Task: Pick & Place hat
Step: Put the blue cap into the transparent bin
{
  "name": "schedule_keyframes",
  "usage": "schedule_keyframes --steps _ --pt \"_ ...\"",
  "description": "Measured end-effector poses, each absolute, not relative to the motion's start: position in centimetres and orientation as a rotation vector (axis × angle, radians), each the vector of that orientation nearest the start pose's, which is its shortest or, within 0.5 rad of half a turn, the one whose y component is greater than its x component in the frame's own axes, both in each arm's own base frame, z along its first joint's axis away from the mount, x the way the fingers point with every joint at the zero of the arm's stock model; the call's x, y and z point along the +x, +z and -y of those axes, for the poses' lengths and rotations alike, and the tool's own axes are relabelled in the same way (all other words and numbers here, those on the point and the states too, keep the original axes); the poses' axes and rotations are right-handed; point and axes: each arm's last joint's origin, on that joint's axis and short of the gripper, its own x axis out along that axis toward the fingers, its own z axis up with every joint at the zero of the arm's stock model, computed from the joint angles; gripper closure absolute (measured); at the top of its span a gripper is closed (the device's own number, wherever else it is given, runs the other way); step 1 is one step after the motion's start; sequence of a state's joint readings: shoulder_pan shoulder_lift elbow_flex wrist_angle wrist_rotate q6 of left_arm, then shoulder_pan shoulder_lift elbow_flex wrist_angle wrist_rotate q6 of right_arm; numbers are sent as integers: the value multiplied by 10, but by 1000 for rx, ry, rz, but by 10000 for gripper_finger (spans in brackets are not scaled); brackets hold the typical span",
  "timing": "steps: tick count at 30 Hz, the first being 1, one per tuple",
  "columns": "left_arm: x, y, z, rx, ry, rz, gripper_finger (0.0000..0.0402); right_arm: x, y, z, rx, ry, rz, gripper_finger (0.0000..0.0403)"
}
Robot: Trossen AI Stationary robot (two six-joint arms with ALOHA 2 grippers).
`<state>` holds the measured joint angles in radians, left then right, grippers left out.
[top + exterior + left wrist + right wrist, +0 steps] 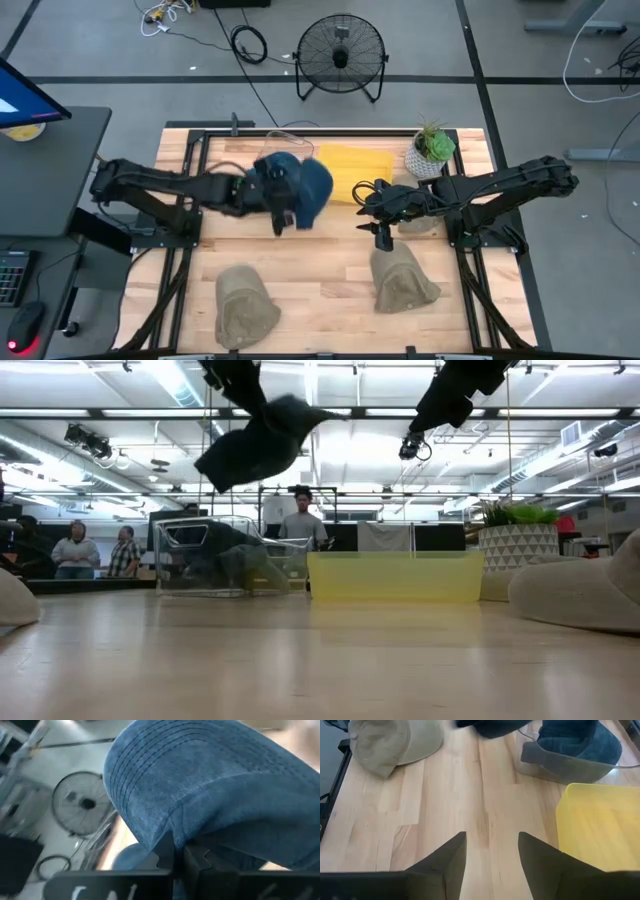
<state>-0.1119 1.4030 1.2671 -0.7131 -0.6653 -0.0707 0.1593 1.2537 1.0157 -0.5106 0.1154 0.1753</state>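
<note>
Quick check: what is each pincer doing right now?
Left pincer: shut on the blue hat, lifted above the table.
Right pincer: open, holding nothing.

Overhead cam looks straight down on the whole worktop [330,290] and floor beyond. Low cam sits at worktop level, facing across into the room (people at back). Both share the yellow bin [362,172] [395,575] and plant pot [432,155] [515,555]. L wrist cam is very close on the blue hat [215,790]; R wrist cam looks down over the wood.
</note>
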Motion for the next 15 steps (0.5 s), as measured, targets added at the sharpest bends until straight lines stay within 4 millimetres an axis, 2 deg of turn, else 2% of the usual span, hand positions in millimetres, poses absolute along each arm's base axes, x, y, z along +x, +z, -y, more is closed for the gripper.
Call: schedule_keyframes --steps 4,8,11,15 --pt "282 320 -20 237 656 -843 394 258 289 -38 65 -24 -742 218" --pt "282 307 -54 211 753 -955 391 258 289 -38 64 -24 -743 218" --pt "285 295 -72 197 765 -1028 386 258 289 -38 60 -22 -745 218" --pt "295 273 -86 196 742 -1131 391 259 287 -38 40 -15 -750 218"
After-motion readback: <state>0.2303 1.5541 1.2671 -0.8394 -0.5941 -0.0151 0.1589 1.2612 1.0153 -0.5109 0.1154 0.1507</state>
